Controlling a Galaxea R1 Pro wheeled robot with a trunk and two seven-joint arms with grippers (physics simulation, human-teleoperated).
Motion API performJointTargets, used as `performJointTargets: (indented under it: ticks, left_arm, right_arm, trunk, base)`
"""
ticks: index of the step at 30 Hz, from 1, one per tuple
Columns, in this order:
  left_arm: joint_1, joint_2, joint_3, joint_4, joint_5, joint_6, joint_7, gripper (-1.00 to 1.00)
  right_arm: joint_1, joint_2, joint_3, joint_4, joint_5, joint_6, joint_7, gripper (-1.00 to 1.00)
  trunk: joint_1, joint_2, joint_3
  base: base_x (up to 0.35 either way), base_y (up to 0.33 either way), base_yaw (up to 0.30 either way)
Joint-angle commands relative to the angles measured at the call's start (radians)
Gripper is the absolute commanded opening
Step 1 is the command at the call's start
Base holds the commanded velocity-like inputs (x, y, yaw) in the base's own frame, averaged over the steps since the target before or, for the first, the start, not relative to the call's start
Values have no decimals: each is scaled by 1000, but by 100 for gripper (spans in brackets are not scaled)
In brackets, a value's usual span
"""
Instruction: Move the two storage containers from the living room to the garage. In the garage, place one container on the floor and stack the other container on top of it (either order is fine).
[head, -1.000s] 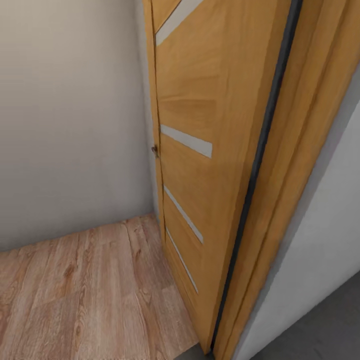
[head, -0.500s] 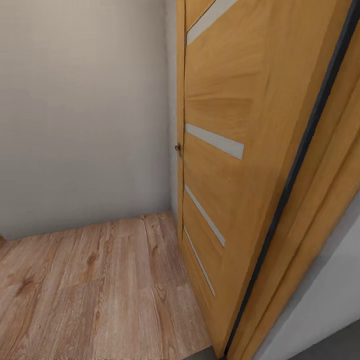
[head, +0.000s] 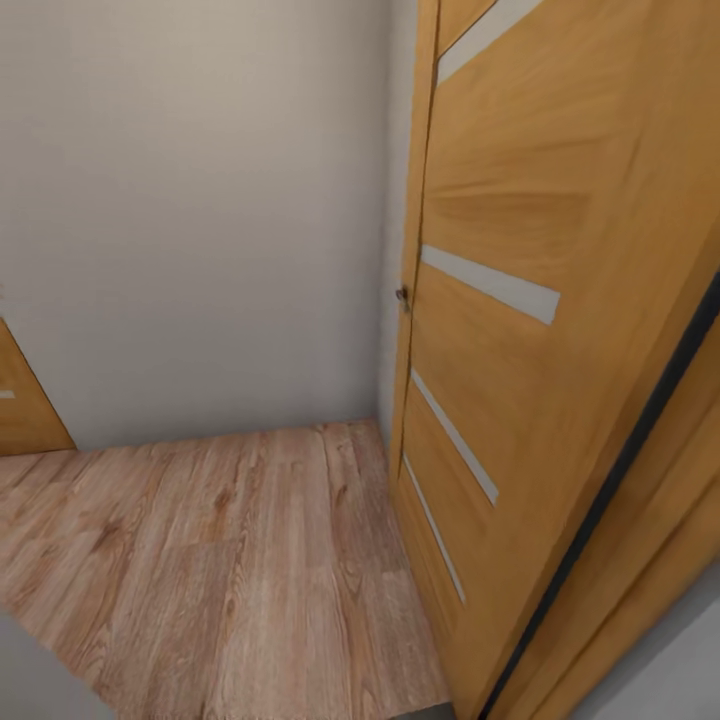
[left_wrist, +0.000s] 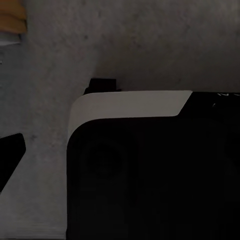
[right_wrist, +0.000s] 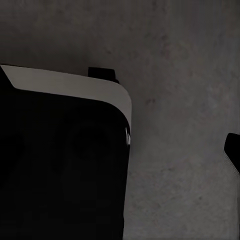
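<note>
A light wood plank floor (head: 220, 560) is seen in the head view, spread from 6 to 9 o'clock and met by a plain pale wall (head: 200, 200) toward 11 o'clock. An open wooden door (head: 520, 330) with narrow pale inset strips is stood from 12 down to 4 o'clock, its small dark handle (head: 402, 296) placed at its edge near the wall. A dark seal strip (head: 640, 430) is run along the door frame at 4 o'clock, and a slice of a second wooden panel (head: 25, 400) is shown at 9 o'clock. In both wrist views a dark grey, speckled floor (left_wrist: 150, 45) is shown beneath the robot's black, white-edged base (left_wrist: 150, 170). Whether the fingers of either arm are apart or together cannot be told. Where the storage containers are cannot be told.
</note>
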Motion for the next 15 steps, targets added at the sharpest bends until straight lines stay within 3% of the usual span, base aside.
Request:
performJointTargets:
  ticks: [1,15]
  left_arm:
    - [-1,0,3,1,1,-4,2,100]
    - [-1,0,3,1,1,-5,2,100]
  right_arm:
    - [-1,1,8,3,-9,-6,-1,100]
    - [-1,1,8,3,-9,-4,-1,100]
  trunk:
    - [0,0,-1]
    - [0,0,-8]
  base:
    - [0,0,267]
    - [0,0,267]
